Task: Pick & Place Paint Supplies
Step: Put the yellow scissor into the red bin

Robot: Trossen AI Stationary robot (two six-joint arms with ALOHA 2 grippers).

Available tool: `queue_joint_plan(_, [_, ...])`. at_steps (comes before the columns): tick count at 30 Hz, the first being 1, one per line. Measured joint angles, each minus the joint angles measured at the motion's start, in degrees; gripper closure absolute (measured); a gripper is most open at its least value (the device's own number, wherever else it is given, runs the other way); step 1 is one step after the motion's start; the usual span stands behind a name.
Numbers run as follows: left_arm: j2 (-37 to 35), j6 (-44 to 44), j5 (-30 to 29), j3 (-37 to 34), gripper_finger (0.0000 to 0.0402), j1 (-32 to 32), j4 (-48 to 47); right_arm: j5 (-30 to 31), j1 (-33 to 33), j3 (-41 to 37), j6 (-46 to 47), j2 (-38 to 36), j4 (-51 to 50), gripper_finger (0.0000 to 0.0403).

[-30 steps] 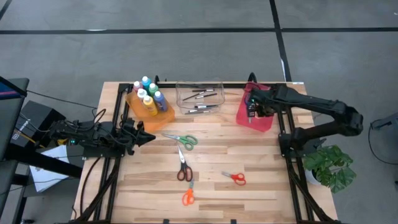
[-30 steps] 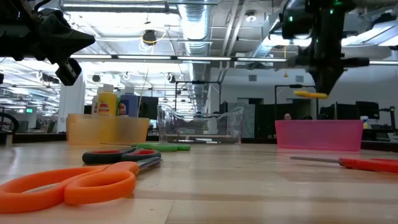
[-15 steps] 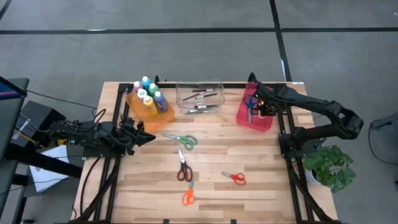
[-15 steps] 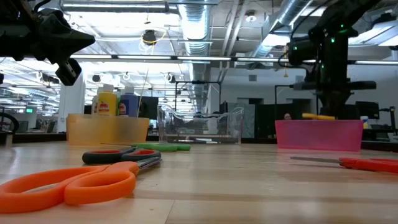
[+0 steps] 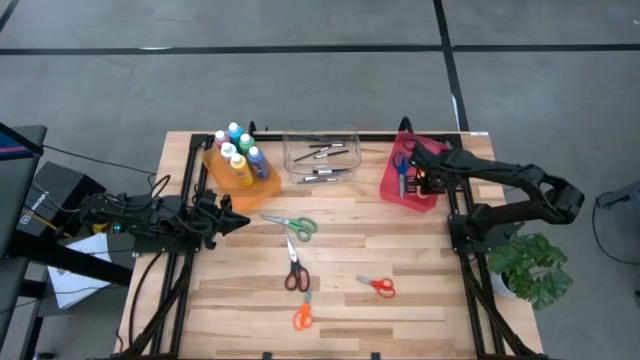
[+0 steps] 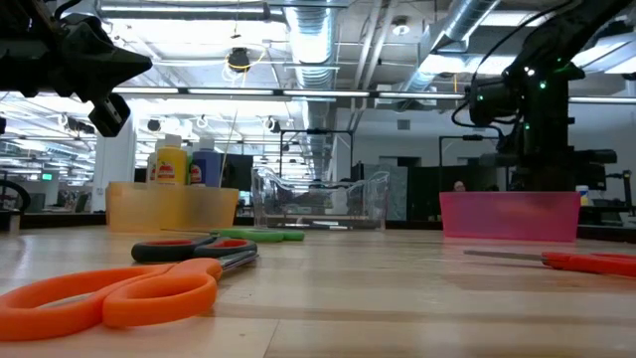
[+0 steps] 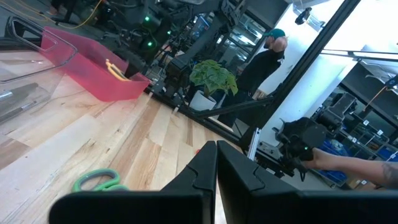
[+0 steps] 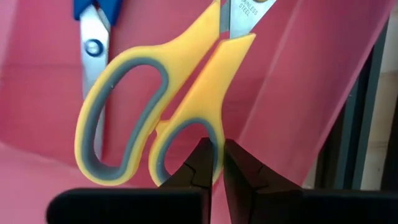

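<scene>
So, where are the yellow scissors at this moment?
The yellow scissors hang inside the red bin on the table's right side, held by the right gripper, beside blue-handled scissors.

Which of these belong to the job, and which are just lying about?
Job:
yellow scissors, pinched by right gripper
blue scissors
table scissors
paint bottles
brushes

Lying about:
plant
paper
left gripper, idle

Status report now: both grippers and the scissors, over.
Right gripper shut on yellow scissors, low inside red bin, beside blue scissors. Left gripper shut, waiting at table's left edge. Nothing in the way.
</scene>
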Motion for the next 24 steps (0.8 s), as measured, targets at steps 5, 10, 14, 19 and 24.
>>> queue_joint_plan(5, [0.00,-0.01,0.00,0.00,0.0396,-0.02,0.00,0.09,0.00,-1.29,0.00,0.00,0.68,0.0390])
queue_joint_plan(10, [0.00,-0.02,0.00,0.00,0.0396,0.00,0.00,0.55,0.00,-1.29,0.00,0.00,0.81,0.0390])
queue_joint_plan(14, [0.00,-0.02,0.00,0.00,0.0396,-0.01,0.00,0.55,0.02,-1.29,0.04,1.40,1.02,0.0390])
queue_joint_plan(19, [0.00,0.00,0.00,0.00,0.0396,0.00,0.01,0.48,0.96,-1.27,0.02,5.22,1.89,0.0382])
queue_joint_plan(24, [0.00,0.00,0.00,0.00,0.0396,-0.02,0.00,0.10,1.96,-1.24,-0.76,9.10,3.15,0.0378])
